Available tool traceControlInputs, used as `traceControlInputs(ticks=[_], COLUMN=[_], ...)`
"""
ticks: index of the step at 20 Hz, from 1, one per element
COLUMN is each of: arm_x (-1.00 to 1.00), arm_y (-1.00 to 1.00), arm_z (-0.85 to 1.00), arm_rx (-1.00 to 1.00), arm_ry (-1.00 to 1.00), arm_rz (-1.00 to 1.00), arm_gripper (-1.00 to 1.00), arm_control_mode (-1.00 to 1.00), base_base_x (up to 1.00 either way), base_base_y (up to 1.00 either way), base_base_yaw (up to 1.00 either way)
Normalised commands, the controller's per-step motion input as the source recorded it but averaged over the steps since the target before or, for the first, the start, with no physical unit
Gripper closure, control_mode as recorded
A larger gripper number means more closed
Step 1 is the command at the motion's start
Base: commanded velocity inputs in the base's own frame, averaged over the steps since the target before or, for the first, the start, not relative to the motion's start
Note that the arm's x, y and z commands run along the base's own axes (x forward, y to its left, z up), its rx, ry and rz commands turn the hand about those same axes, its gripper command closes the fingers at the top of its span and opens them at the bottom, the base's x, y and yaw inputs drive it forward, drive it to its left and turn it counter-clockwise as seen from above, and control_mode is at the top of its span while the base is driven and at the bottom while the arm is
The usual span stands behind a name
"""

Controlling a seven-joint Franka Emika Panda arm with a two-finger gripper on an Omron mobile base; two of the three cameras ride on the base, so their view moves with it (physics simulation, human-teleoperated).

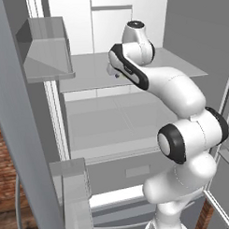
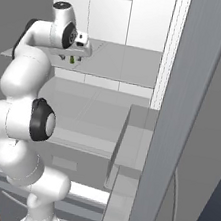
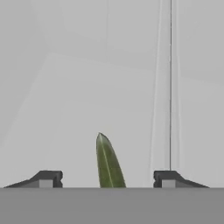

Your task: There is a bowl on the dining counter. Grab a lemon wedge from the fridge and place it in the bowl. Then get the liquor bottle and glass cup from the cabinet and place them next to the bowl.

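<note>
A: Lemon wedge [image 3: 107, 162] location?
B: On the fridge shelf [image 2: 125, 64], centred between the gripper [image 3: 107, 179] fingertips, untouched.
A: Gripper condition?
B: Jaws spread, nothing grasped. Recommended: keep the wedge centred, close evenly, then lift straight.

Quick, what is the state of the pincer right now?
Pincer: open, its two fingertips apart on either side of the lemon wedge, not yet closed on it.
</note>
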Motion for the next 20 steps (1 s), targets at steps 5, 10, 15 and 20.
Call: traceControlInputs(ticks=[5,10,15,20], arm_x=[0.00,-0.12,-0.22,-0.30], arm_y=[0.00,0.05,0.26,0.22], arm_z=[-0.26,-0.27,-0.24,0.01], arm_rx=[-0.01,-0.01,-0.03,-0.01], arm_ry=[0.00,0.00,0.00,-0.08], arm_rz=[0.00,0.00,0.00,0.00], arm_gripper=[1.00,1.00,1.00,1.00], arm_control_mode=[-1.00,-1.00,-1.00,-1.00], base_base_x=[0.00,0.00,0.00,0.00], base_base_y=[0.00,0.00,0.00,0.00], base_base_yaw=[0.00,0.00,0.00,0.00])
